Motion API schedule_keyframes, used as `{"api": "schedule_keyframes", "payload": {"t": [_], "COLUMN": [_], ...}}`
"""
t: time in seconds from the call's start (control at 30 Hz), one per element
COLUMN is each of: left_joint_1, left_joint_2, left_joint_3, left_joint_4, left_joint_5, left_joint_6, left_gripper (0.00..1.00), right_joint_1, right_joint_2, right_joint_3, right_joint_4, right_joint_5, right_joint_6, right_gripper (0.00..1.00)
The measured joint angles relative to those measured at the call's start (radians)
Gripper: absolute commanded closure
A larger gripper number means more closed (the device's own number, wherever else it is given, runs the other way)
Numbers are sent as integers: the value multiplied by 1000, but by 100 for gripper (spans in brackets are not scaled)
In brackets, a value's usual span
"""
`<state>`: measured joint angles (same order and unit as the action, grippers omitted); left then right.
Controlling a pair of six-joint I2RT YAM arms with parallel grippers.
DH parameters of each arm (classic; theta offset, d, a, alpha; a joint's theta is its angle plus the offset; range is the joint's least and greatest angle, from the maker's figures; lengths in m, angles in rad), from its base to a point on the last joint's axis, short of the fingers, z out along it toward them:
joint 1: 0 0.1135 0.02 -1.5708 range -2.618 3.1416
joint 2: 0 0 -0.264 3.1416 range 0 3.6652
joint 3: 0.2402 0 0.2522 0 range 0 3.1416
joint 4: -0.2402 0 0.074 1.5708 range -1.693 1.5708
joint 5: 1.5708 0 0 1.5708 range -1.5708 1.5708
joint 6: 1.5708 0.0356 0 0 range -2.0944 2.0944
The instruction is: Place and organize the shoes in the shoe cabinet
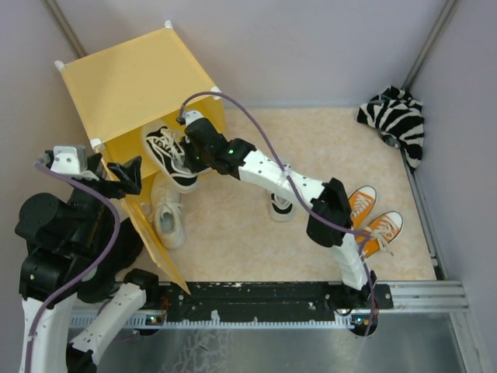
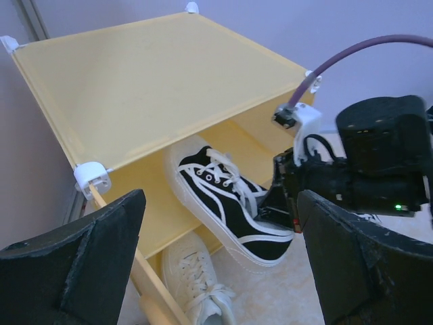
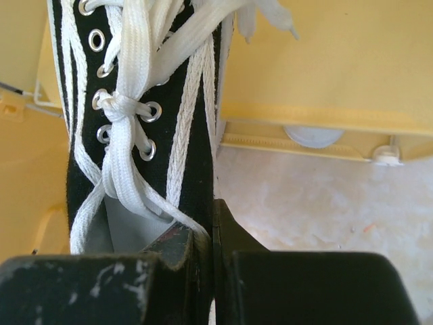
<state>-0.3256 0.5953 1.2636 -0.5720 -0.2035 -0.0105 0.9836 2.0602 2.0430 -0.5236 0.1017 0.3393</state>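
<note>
Sneaker (image 1: 169, 155), black-and-white, is hanging clamped by its collar in the right claw (image 1: 189, 152) at the yellow cabinet's (image 1: 132, 81) mouth, toe toward 10 o'clock. Left claw (image 1: 109, 172) is gaping apart at 8 o'clock of it, gripping nothing.

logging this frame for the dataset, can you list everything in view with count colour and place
shoe cabinet: one, yellow with white corner connectors, far left of the table, door swung open toward the near edge
black-and-white sneaker: one, held at the cabinet's opening, tilted
second black-and-white sneaker: one, mid-table, mostly hidden under the right arm
white sneaker: one, on the table just in front of the cabinet, beside the door
orange sneakers: one pair, side by side, right of the right arm
striped cloth bundle: one, black and white, far right corner
table: one, beige speckled top
left hand: one, black, open, by the cabinet's front corner, holding nothing
right hand: one, black, shut on the black-and-white sneaker's collar
</note>
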Motion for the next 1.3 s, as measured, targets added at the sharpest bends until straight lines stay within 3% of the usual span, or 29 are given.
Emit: {"api": "schedule_keyframes", "payload": {"t": [0.13,0.43,0.5,0.63,0.73,0.8,1.03,1.3], "left_joint_1": [0,0,0,0,0,0,0,0], "left_joint_2": [-23,-55,-60,-62,-61,-61,-47,13], "left_joint_3": [0,-5,-12,-15,-15,-15,-16,-17], "left_joint_4": [-1,-3,-4,-5,-5,-5,-4,10], "left_joint_5": [6,11,11,11,11,11,3,-37], "left_joint_6": [9,22,23,27,27,27,30,30], "left_gripper": [1,1,1,1,1,1,1,1], "right_joint_1": [2,37,49,61,61,61,55,42], "right_joint_2": [124,236,259,289,290,290,137,-307], "right_joint_3": [132,323,349,360,360,348,63,-414], "right_joint_4": [-35,-72,-69,-27,-6,16,185,441], "right_joint_5": [-3,7,5,2,-12,-29,-106,-108], "right_joint_6": [13,74,79,86,84,80,40,6], "right_gripper": [100,98,77,63,44,38,24,23]}}
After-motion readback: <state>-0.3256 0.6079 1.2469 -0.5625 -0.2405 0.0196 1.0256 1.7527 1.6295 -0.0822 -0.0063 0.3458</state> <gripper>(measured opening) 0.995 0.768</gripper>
